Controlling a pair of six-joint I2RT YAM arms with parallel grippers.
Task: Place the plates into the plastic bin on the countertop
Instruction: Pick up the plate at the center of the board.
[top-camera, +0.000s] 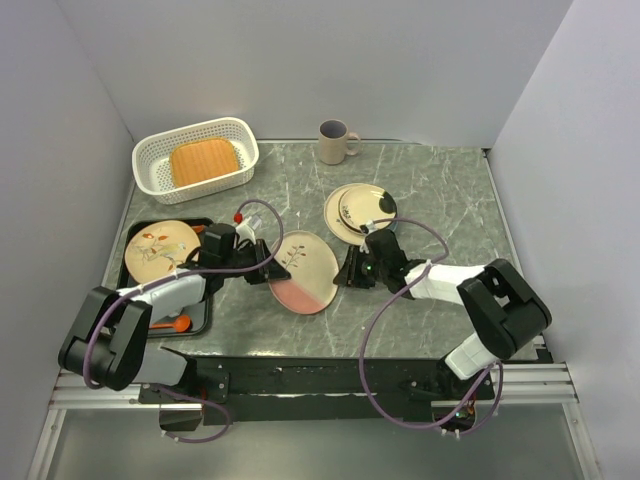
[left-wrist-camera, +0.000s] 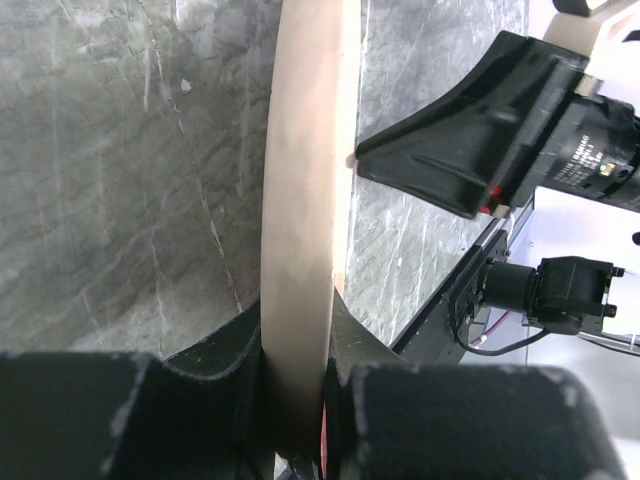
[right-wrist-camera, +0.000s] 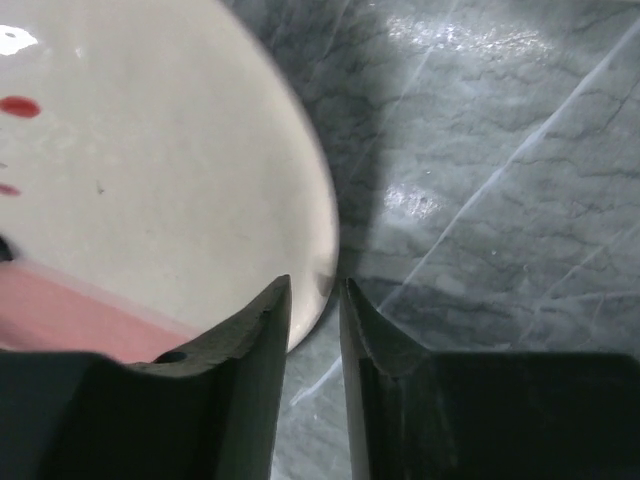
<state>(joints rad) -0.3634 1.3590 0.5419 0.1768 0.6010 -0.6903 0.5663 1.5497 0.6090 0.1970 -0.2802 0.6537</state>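
The plates lay scattered. The half-pink plate (top-camera: 303, 270) sat mid-bench toward the near edge, its pink half nearest that edge. The left gripper (top-camera: 263, 264) had its jaws clamped on that plate's left rim, and the left wrist view showed the rim edge-on, squeezed between both fingers (left-wrist-camera: 215, 360). The right gripper (top-camera: 350, 272) met the opposite rim with its jaws drawn narrow and only a slim gap between them. The rim sat right at their tips, but I could not tell whether they pinched it.

A tan-orange plate (top-camera: 205, 162) rested inside the plastic bin (top-camera: 150, 152) at the far left corner of the bench (top-camera: 450, 200). Another patterned plate (top-camera: 160, 250) lay on a black tray (top-camera: 198, 312) by the left edge. A small stack of plates (top-camera: 360, 212) sat just beyond the right gripper, and a mug (top-camera: 335, 142) stood at the far edge.
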